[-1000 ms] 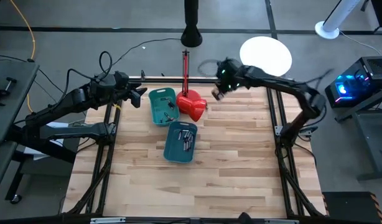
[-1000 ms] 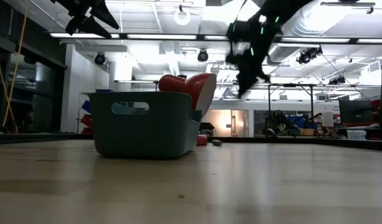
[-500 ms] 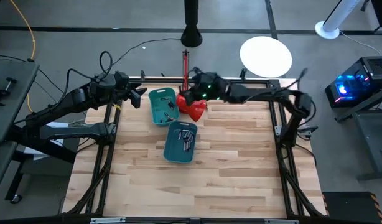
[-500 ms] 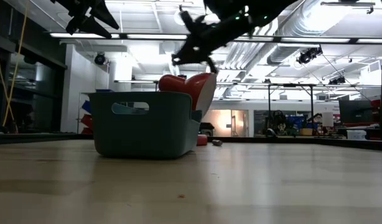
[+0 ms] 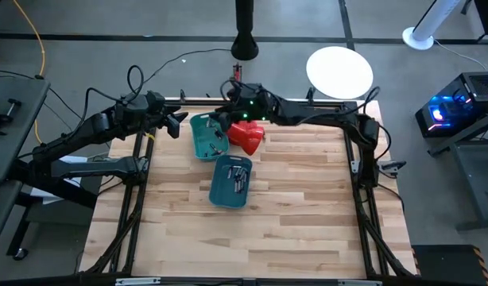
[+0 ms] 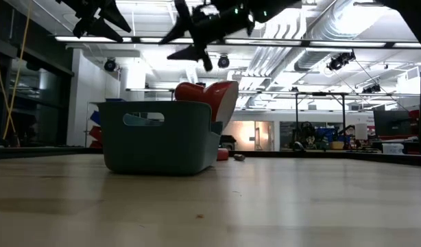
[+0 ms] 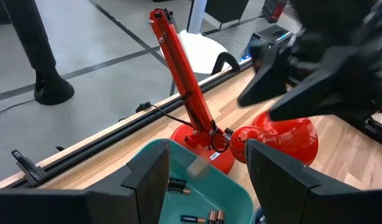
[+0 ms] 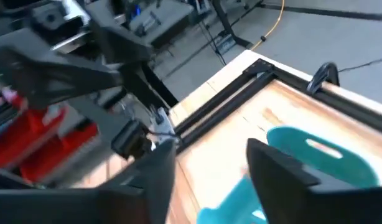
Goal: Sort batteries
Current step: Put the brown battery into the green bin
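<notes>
Right gripper (image 5: 226, 119) open, nothing held, raised over the far teal bin (image 5: 206, 136), beside the red heart-shaped object (image 5: 248, 135). Left gripper (image 5: 177, 123) open, hovering at the table's (image 5: 307, 206) far left edge. Batteries (image 5: 239, 179) lie in the near bin (image 5: 230, 181); a few more (image 7: 200, 216) in the far bin.

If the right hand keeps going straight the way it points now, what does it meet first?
Probably the left hand. The right hand, open, hangs above the far teal bin and points across it at the left hand; heights are hard to judge, so it might pass by.
</notes>
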